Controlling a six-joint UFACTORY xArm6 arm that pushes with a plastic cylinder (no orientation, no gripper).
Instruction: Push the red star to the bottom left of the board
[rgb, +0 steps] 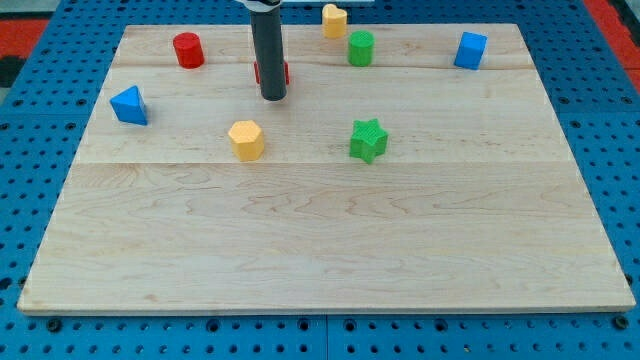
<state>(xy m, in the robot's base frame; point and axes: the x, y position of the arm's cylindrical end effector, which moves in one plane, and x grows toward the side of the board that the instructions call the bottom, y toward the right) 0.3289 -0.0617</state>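
The red star (284, 72) sits near the board's top, mostly hidden behind my dark rod; only its red edges show on either side of the rod. My tip (273, 97) rests on the board just below the red star, touching or very close to it. The board's bottom left corner (45, 290) lies far down and to the view's left.
A red cylinder (188, 50) stands at the top left, a blue triangular block (130, 105) at the left edge. A yellow hexagon (246, 140) lies below my tip. A green star (368, 140), green cylinder (360, 48), yellow heart (334, 20) and blue cube (470, 50) are to the right.
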